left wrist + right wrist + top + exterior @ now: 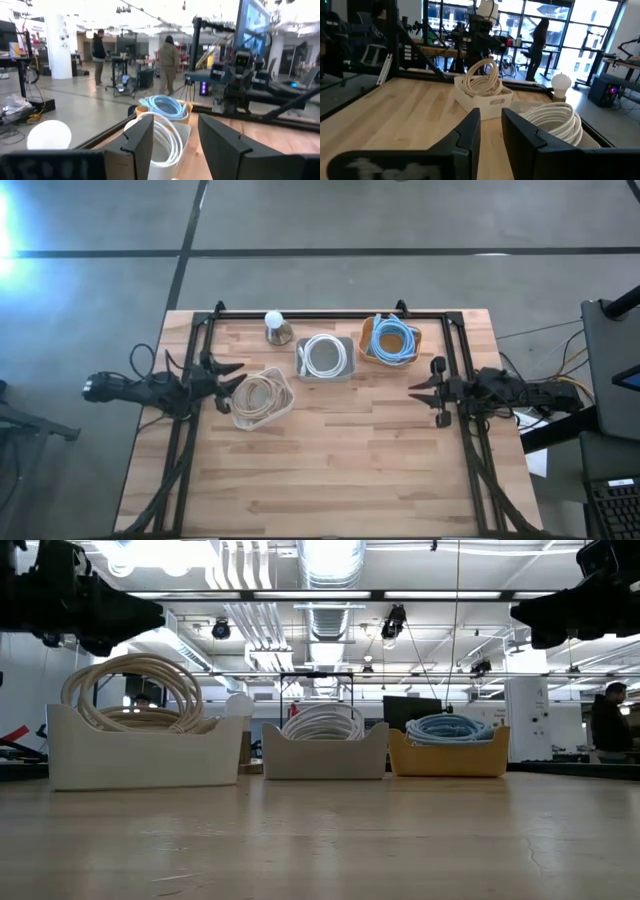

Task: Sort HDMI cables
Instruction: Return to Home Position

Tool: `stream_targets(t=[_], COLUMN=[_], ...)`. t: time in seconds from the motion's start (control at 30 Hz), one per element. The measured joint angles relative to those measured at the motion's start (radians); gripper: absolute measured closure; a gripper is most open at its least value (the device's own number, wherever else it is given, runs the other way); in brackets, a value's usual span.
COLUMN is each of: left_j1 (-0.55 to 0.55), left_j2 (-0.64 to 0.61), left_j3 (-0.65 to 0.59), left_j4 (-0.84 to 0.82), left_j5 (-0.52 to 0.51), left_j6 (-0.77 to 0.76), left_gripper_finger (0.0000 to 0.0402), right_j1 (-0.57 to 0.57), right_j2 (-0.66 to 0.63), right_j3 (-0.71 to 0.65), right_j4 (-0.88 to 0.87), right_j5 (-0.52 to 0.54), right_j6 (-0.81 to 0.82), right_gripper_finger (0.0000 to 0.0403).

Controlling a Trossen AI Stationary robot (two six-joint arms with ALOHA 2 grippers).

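Three bins stand in a slanting row toward the table's far side. Beige HDMI cable coils stand upright in the white bin. White coils fill the grey bin, and light blue coils lie in the orange bin. My left gripper hovers open just left of the white bin, pointing right. My right gripper hovers mostly shut right of the bins, pointing left. In the low view both arms hang well above the tabletop. Neither gripper holds anything.
A white ball-shaped lamp on a brown base stands near the far edge, left of the grey bin. A black frame rail runs along the far edge and down both sides. Bare wood spans the near half. People stand in the room beyond.
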Motion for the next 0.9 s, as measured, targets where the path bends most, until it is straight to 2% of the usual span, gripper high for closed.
stream_targets(t=[0.07,0.23,0.47,0.73,0.9], left_j1=[0.000,0.000,0.000,0.000,0.000], left_j2=[0.000,0.000,0.000,0.000,0.000], left_j3=[-0.031,-0.032,-0.032,-0.032,-0.032], left_j4=[0.053,0.052,0.053,0.053,0.053], left_j5=[-0.001,-0.001,-0.001,-0.001,-0.001], left_j6=[0.005,0.006,0.006,0.007,0.007], left_gripper_finger=[0.0241,0.0241,0.0241,0.0241,0.0241], right_j1=[0.000,0.000,0.000,0.000,0.000], right_j2=[0.000,0.000,0.002,0.004,0.003], right_j3=[-0.011,-0.074,-0.075,-0.075,-0.075], right_j4=[0.013,0.091,0.091,0.090,0.090], right_j5=[0.000,0.002,0.007,0.015,0.014], right_j6=[-0.001,-0.037,-0.077,0.062,0.054], right_gripper_finger=[0.0331,0.0326,0.0317,0.0326,0.0334])
